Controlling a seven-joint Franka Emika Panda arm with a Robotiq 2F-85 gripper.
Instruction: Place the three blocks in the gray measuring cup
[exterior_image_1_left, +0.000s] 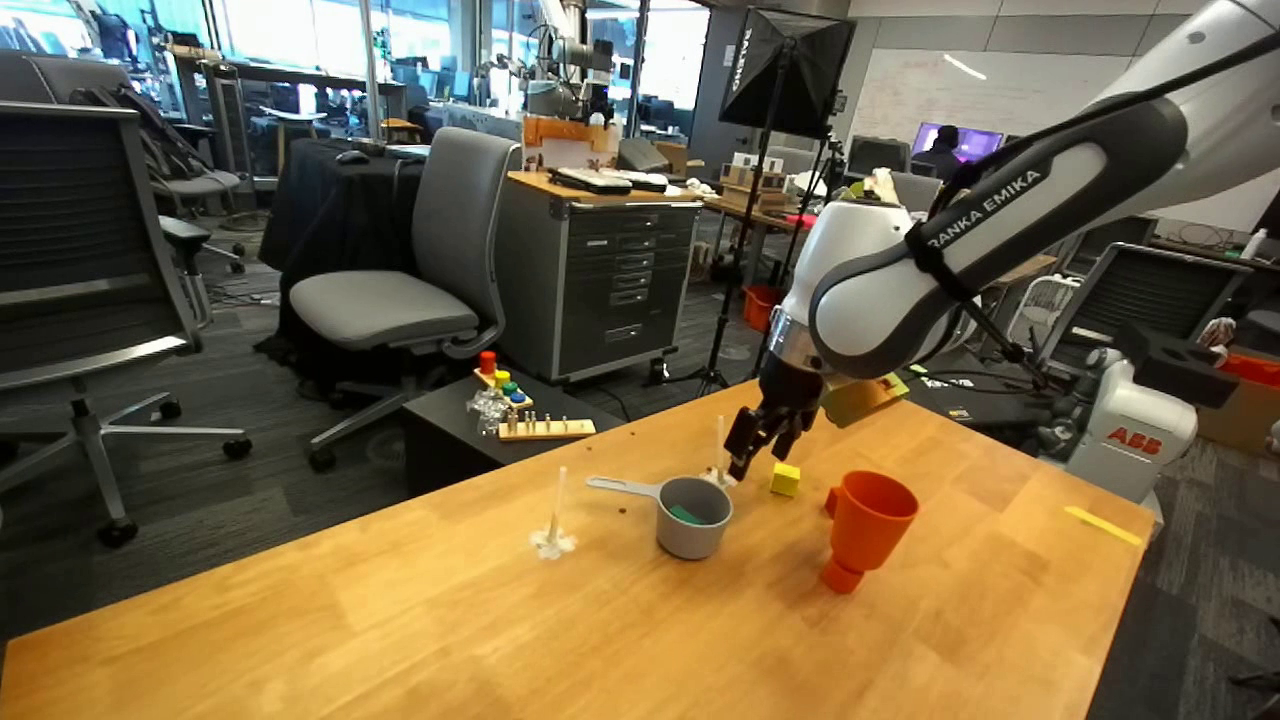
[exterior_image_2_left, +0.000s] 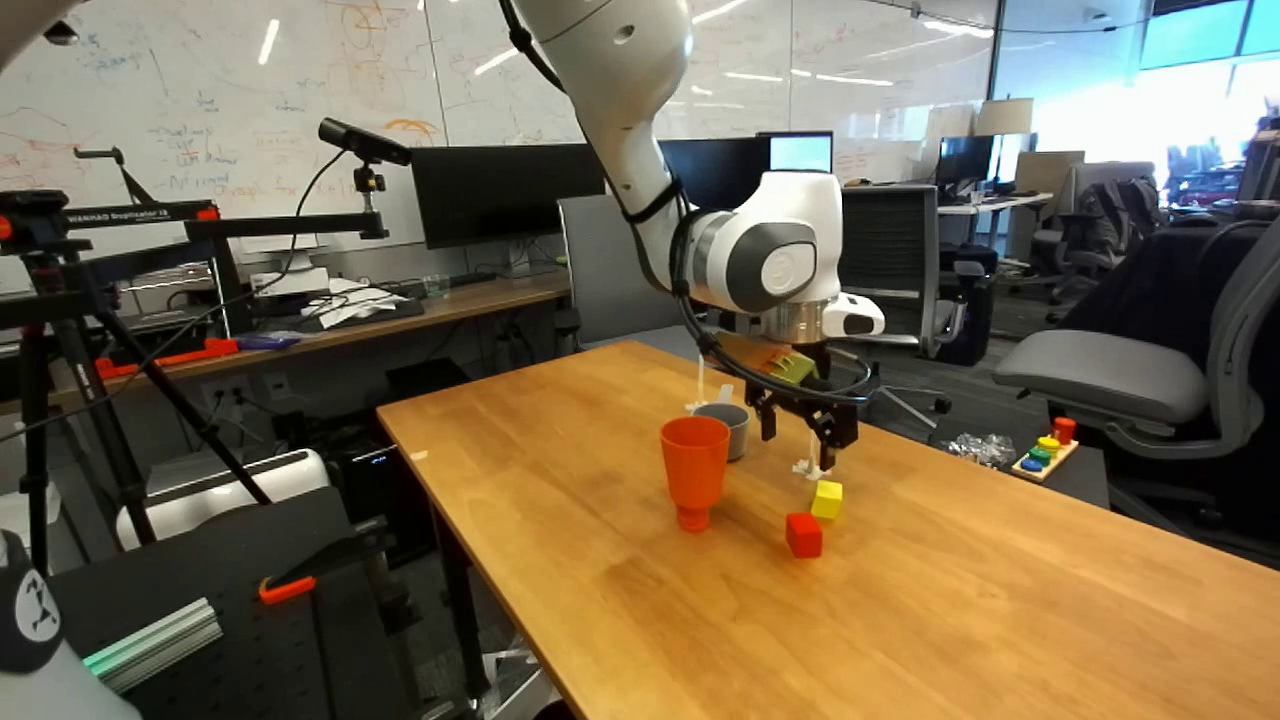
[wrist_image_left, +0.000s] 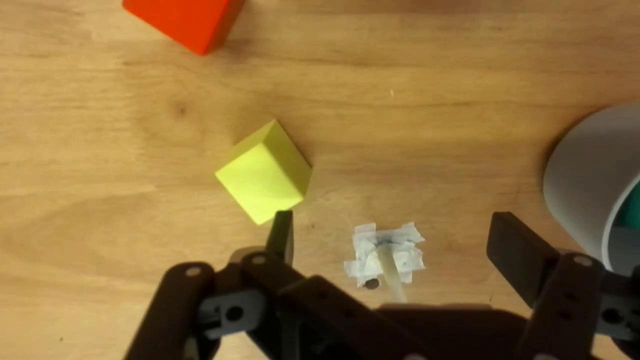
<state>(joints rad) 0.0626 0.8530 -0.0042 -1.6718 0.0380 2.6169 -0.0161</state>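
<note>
in the wrist view, a green block (wrist_image_left: 631, 210) is seen inside the round gray measuring cup (wrist_image_left: 580, 185), far right; yellow cube (wrist_image_left: 262, 175) and red cube (wrist_image_left: 187, 22), left of centre, are unplaced; the tool (wrist_image_left: 392, 234) is spread, empty.

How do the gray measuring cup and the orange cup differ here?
The gray measuring cup is squat; the orange cup is taller, tapering to a narrow foot. The gray measuring cup has a long handle, the orange cup a short side piece. A green block shows inside the gray measuring cup; the orange cup's floor is hidden. Both stand upright on the table.
</note>
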